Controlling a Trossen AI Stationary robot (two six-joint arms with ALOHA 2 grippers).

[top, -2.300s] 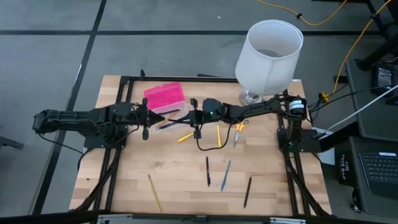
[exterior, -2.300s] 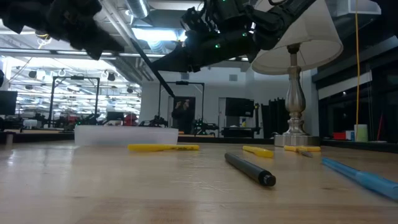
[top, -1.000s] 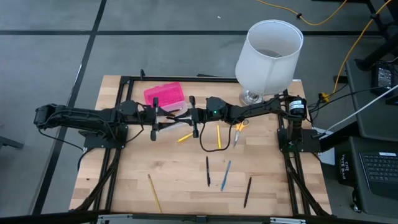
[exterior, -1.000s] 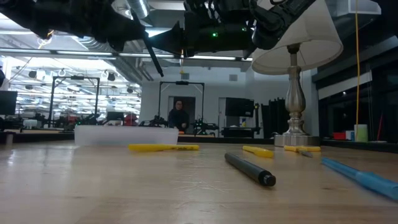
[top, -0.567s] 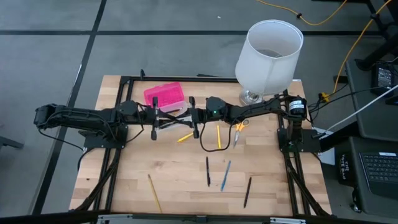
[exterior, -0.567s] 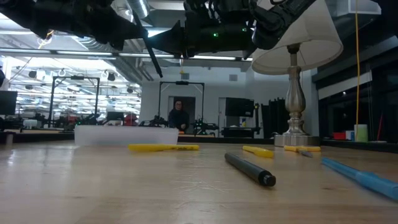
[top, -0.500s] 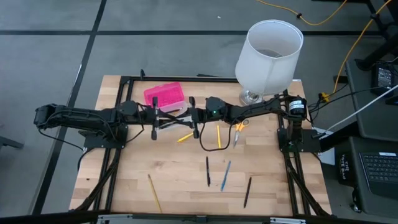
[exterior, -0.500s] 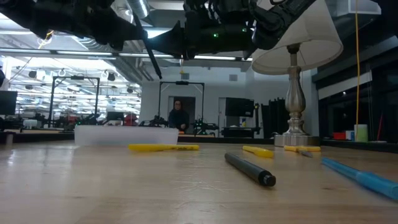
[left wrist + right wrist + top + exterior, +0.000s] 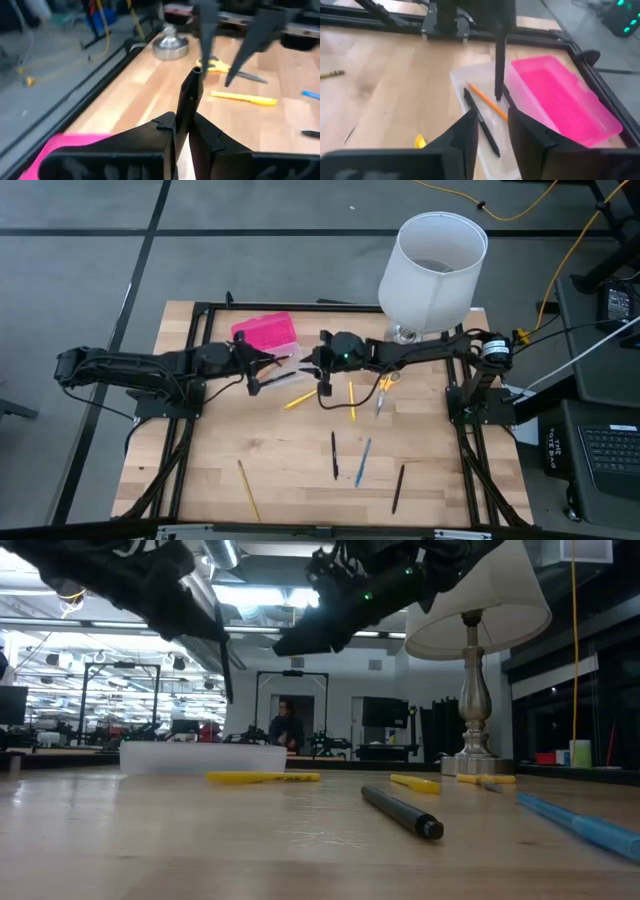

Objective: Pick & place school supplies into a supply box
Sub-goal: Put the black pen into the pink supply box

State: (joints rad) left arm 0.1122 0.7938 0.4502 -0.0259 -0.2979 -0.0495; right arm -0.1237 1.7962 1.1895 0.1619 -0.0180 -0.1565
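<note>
Your left gripper (image 9: 182,131) squeezes a black pen (image 9: 187,102) just above the box (image 9: 520,112). The right gripper (image 9: 491,131) has let go. Tilt it, and the pen could miss.

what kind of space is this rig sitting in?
Looks like a robotics lab or workshop: a wooden table bolted with black arm frames, more metal rigs under strip lights behind it, and a laptop with cables on a side bench.
</note>
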